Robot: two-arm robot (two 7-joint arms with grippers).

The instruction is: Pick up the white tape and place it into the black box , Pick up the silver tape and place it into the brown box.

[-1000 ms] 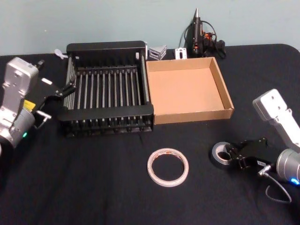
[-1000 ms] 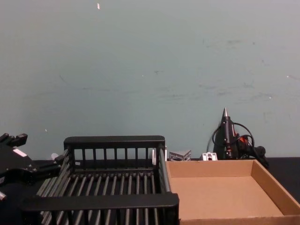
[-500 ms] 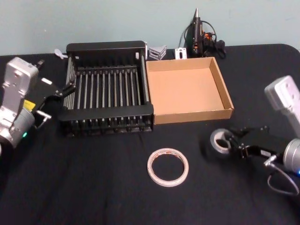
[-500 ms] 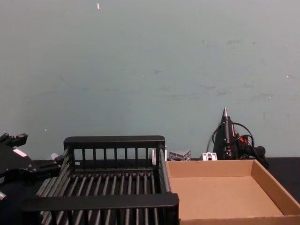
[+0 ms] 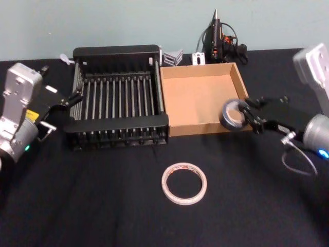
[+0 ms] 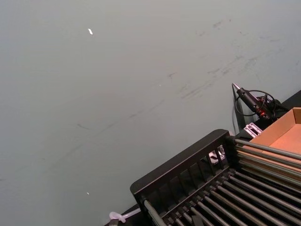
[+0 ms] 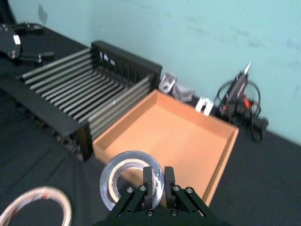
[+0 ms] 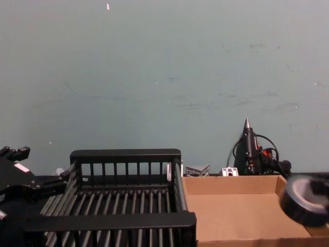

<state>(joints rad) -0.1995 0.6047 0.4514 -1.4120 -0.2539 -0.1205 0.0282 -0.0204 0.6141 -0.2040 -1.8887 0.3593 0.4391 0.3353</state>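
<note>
1. the silver tape [image 5: 234, 114] is a small thick roll with a pale face and grey sides, at right of centre in the head view, lifted over the front right corner of the brown box [image 5: 205, 98], a shallow cardboard tray.
2. the white tape [image 5: 184, 183] is a wide, thin ring, flat on the black cloth worktop [image 5: 103, 206] at lower centre, with open room all round.
3. the black box [image 5: 118, 103], a barred plastic crate, touches the tray's left wall.
4. the right gripper [image 7: 155, 181] has its fingers clamped on the silver tape's rim.
5. the left gripper [image 5: 64, 110] waits at the crate's left, fingers apart.
</note>
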